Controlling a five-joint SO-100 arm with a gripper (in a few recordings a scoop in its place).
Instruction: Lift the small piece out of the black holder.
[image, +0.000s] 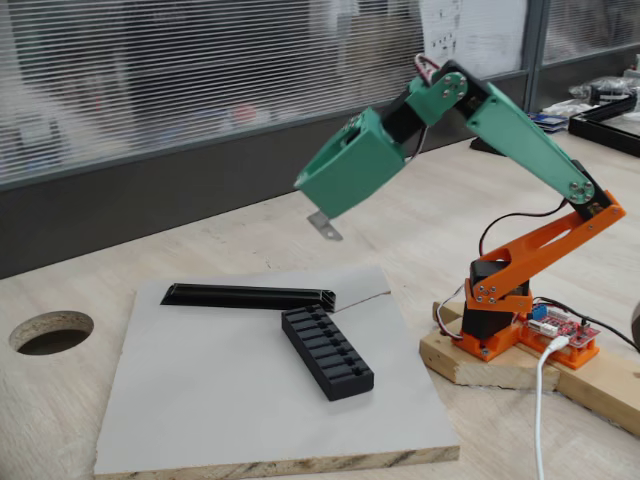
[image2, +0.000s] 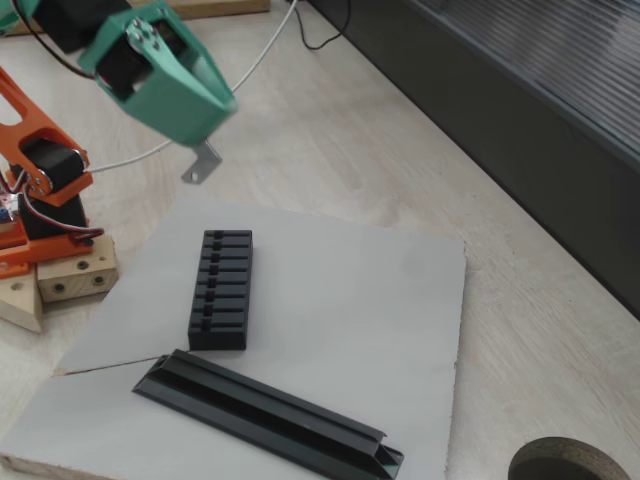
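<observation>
Your gripper (image: 326, 218) is up in the air, pinching the small piece (image: 324, 227), clear of the black holder (image: 327, 352).

In both fixed views you can see the grey plate hanging from the green gripper (image2: 205, 155), the small piece (image2: 201, 164) poking out below its tip, well above the grey board (image: 240, 410). The black holder (image2: 221, 289) sits on that board (image2: 380, 320) on the wooden counter (image: 80, 290), close to one end of a long black angled bar (image: 250, 296). The bar (image2: 268, 414) lies apart from the holder's far end in the other view.
</observation>
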